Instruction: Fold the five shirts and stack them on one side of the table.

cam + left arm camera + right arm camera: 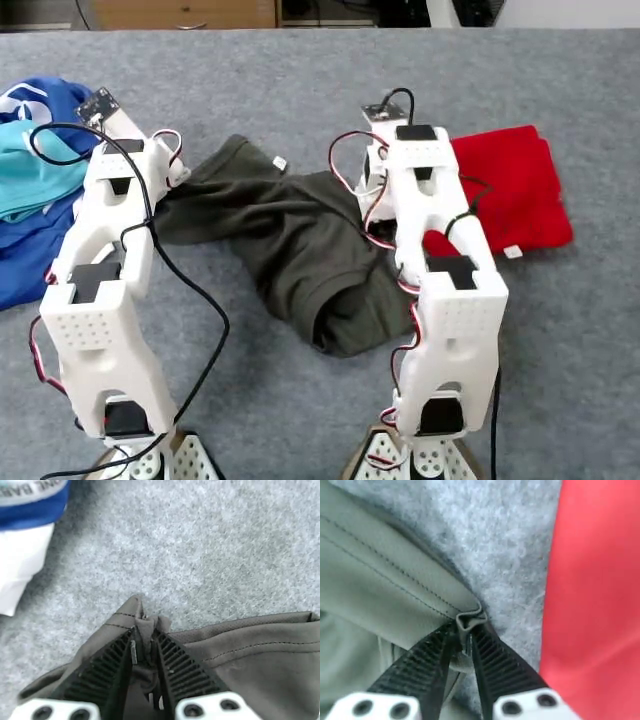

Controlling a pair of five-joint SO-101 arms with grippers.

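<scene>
Left gripper (145, 630), right gripper (466, 629) — both clamped on olive shirt (300, 250); blue shirts (28, 245) at 9 o'clock cut off; red shirt (515, 190) at 2 o'clock partly arm-hidden.

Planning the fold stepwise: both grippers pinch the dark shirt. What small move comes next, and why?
Probably lift both together and draw them apart. The left gripper and right gripper each pinch an edge of the dark shirt, which lies bunched, so it likely needs spreading before folding.

Bare table (300, 80) beyond the arms, red shirt (510, 190) right, blue pile (30, 210) left
</scene>
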